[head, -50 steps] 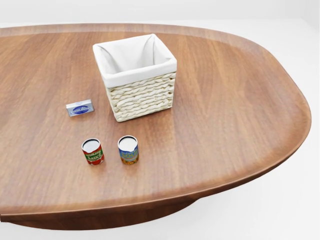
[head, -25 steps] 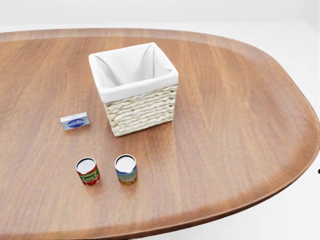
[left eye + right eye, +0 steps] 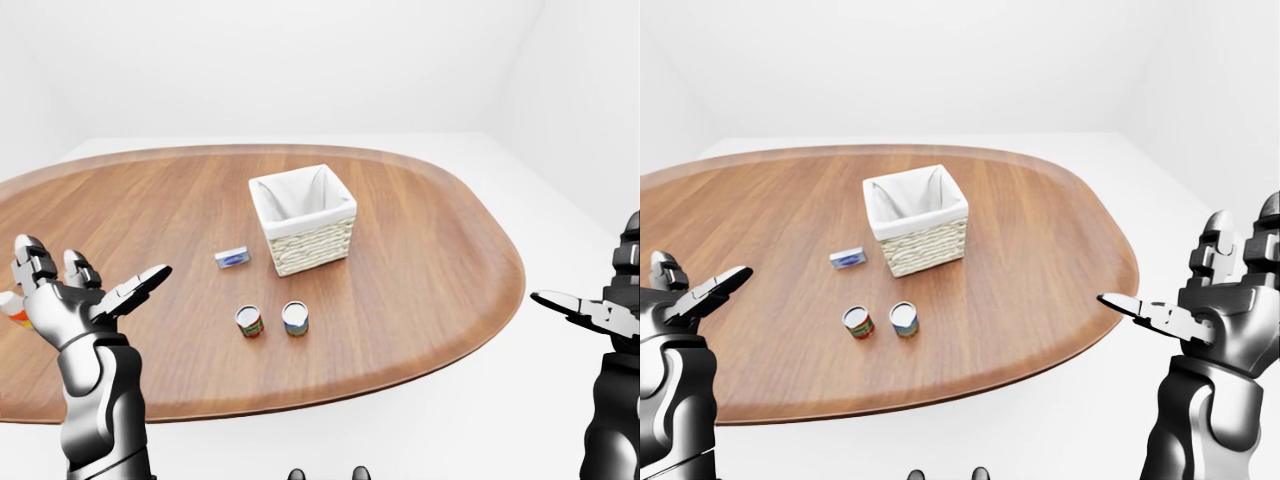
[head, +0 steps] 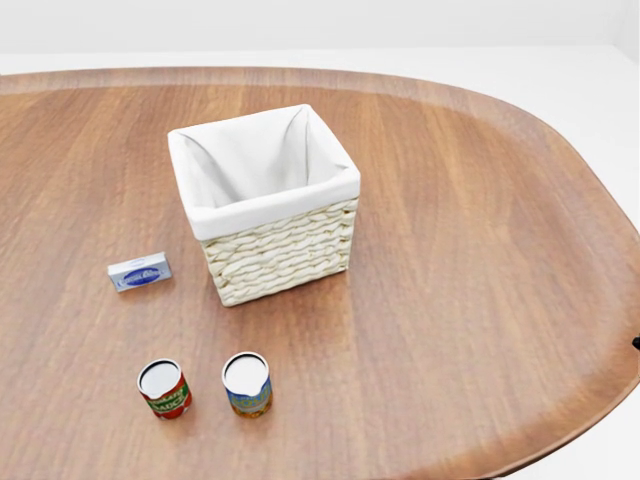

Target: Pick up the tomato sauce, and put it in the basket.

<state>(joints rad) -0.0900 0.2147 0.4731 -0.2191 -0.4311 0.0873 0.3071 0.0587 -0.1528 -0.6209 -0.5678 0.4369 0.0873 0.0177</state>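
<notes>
Lined basket (image 4: 265, 180) stands empty on the table (image 4: 480, 250); tomato sauce (image 4: 164, 389) can upright below it; left hand (image 3: 70, 300) and right hand (image 3: 1205, 305) spread, holding nothing

My head view looks steeply down, close on the basket (image 4: 263, 200) and table (image 4: 480, 250). My two eye views sit farther off, looking down across the whole table, sharing basket, cans (image 3: 272, 320) and both raised hands
</notes>
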